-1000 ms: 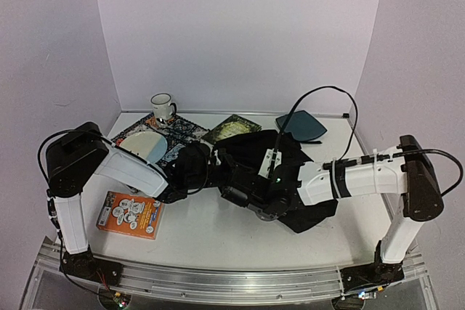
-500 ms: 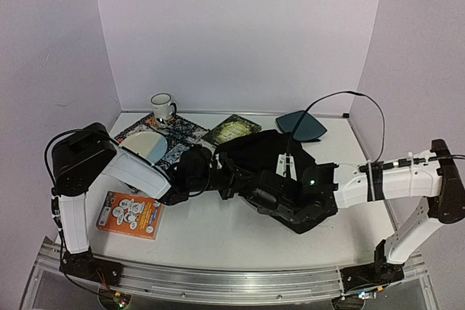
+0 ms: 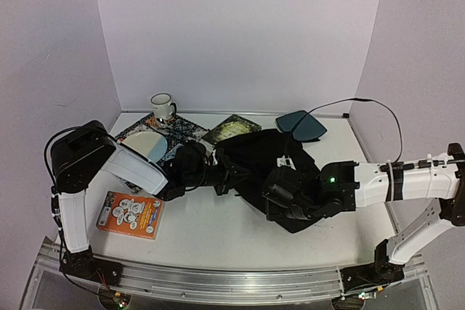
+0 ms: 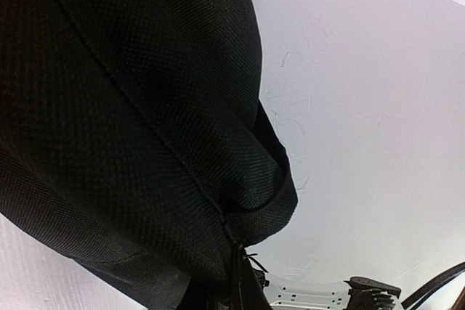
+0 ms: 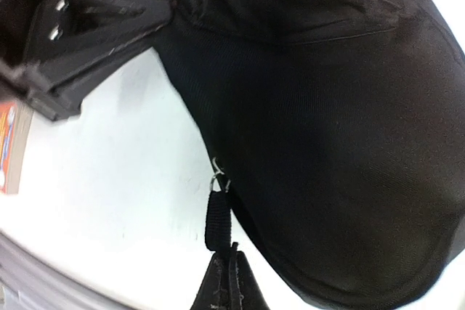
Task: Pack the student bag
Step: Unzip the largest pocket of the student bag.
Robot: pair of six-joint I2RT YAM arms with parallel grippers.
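Note:
The student bag (image 3: 265, 157) is a floppy black backpack lying mid-table. My left gripper (image 3: 227, 177) is shut on the bag's left edge. In the left wrist view the black fabric (image 4: 131, 121) fills the left side and is pinched between the jaws at the bottom (image 4: 240, 284). My right gripper (image 3: 280, 197) is at the bag's near edge. In the right wrist view it (image 5: 231, 281) is shut on the black zipper pull strap (image 5: 216, 215), which hangs from a metal ring on the bag (image 5: 327, 143). The left gripper also shows there at top left (image 5: 87, 27).
An orange book (image 3: 131, 214) lies near left. A patterned mat (image 3: 182, 132) with a pale plate (image 3: 145, 147), a white mug (image 3: 163, 107), a green book (image 3: 231, 128) and a dark-teal pad (image 3: 301, 125) sit behind the bag.

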